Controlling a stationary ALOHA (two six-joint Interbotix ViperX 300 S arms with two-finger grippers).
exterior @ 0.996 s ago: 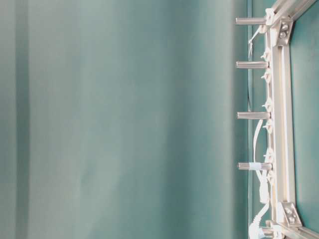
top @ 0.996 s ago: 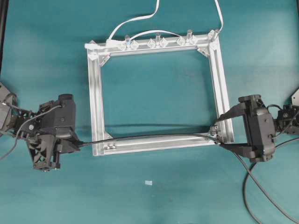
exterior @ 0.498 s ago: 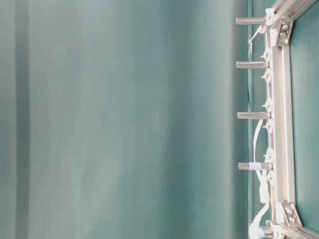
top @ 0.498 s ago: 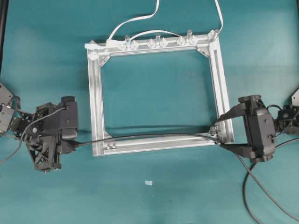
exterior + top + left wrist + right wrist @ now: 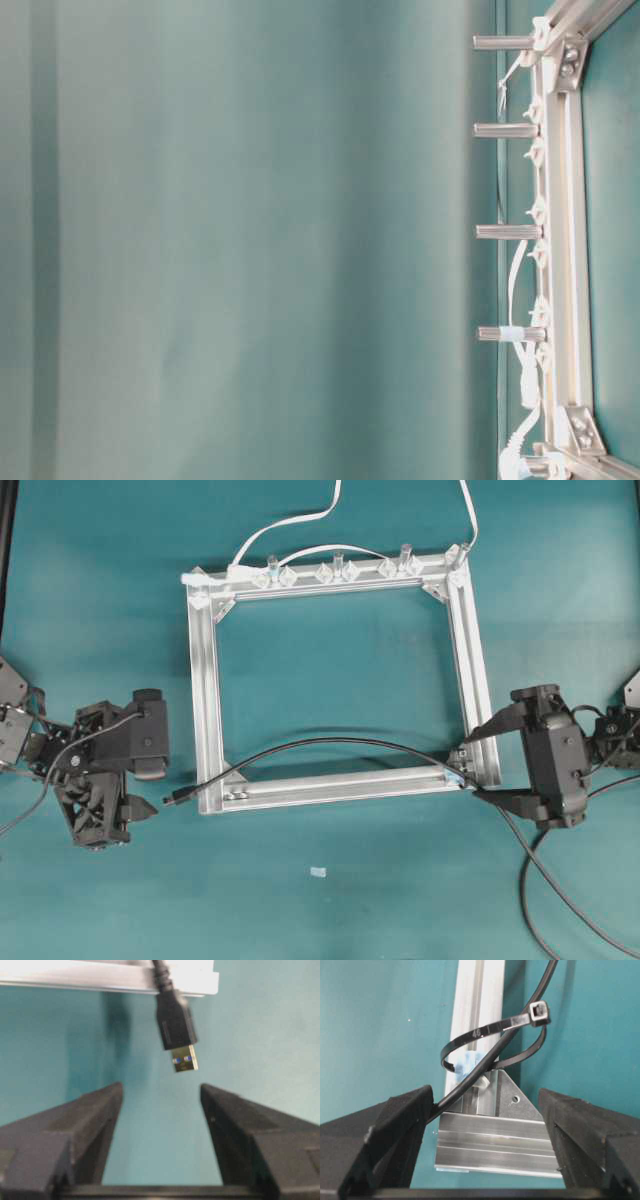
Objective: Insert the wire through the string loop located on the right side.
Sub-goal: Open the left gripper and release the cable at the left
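Observation:
The wire [image 5: 330, 743] is a thin black cable that arcs from the frame's lower right corner to its plug [image 5: 180, 798] on the mat at the lower left. The plug [image 5: 175, 1022] lies free just beyond my left gripper [image 5: 160, 1087], which is open and empty. That left gripper [image 5: 150, 792] sits left of the frame. The string loop [image 5: 485, 1027] is a black tie ring with a pale bluish fitting [image 5: 466, 1062], and the wire [image 5: 487, 1062] passes through it. My right gripper [image 5: 485, 1094] is open around that corner, the wire brushing its left finger. In the overhead view the right gripper [image 5: 478, 765] faces the loop [image 5: 458, 765].
The square aluminium frame [image 5: 335, 785] lies mid-table, with clear pegs [image 5: 338, 562] and a flat white cable [image 5: 300, 520] along its far bar. The rest of the wire and a black arm cable [image 5: 560, 880] trail at the lower right. A small white scrap [image 5: 318, 871] lies in front.
My left gripper has opened, let go of the plug and drawn back to the left. The wire, taut along the near bar before, now bows up into the frame's inside. The right gripper has stayed put.

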